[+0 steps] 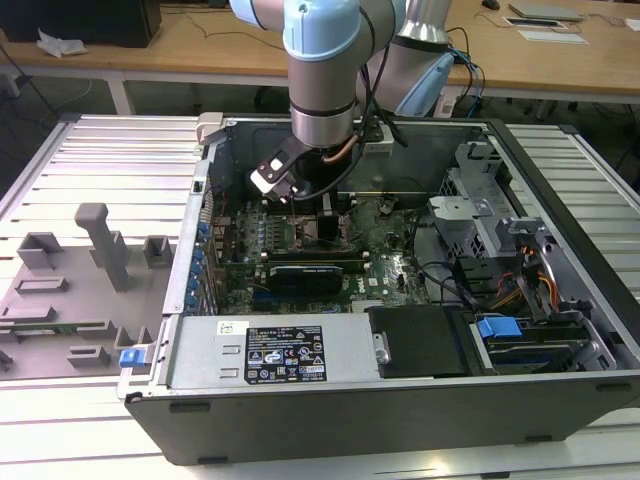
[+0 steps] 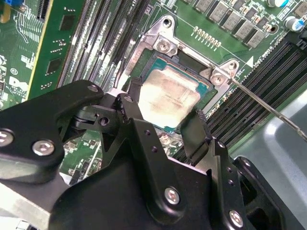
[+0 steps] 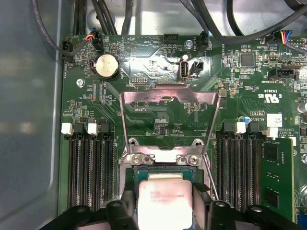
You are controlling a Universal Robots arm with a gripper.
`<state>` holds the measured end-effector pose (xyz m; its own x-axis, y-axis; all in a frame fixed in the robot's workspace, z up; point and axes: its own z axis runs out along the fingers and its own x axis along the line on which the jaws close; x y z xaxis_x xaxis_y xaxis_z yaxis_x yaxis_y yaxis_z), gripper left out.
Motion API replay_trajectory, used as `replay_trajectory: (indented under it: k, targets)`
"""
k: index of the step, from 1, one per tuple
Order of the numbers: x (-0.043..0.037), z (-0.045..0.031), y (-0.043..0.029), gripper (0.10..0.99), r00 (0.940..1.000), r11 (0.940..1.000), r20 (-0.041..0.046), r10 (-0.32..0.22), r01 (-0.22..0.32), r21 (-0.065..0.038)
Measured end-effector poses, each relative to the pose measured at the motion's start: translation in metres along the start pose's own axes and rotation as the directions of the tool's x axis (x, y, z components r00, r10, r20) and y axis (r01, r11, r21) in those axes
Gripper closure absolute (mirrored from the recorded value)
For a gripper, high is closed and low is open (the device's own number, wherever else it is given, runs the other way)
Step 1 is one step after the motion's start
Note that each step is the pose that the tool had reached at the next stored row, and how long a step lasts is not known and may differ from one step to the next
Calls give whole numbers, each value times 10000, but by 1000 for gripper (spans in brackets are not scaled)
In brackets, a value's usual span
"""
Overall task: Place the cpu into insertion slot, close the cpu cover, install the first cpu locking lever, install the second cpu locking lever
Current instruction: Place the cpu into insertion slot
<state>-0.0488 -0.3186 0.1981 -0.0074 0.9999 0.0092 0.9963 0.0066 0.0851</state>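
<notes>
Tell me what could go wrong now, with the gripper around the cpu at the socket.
The gripper straddles the cpu; lifting away could drag or tilt it out of its seat. The locking lever juts out near the gripper and might snag. The cpu cover stands raised and could drop early.
</notes>
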Motion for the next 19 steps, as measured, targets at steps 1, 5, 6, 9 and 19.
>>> replay_trajectory:
  k: [1, 5, 6, 9, 19]
  targets:
    - [-1, -2, -1, 478, 10000, 10000, 6, 0, 0, 4]
    - [-2, -11, 0, 478, 10000, 10000, 8, 0, 0, 6]
    - [-1, -18, 1, 478, 10000, 10000, 7, 0, 0, 3]
    - [-1, -40, 3, 478, 10000, 10000, 7, -1, 1, -3]
    - [0, -103, 8, 804, 10000, 10000, 16, -1, 1, -7]
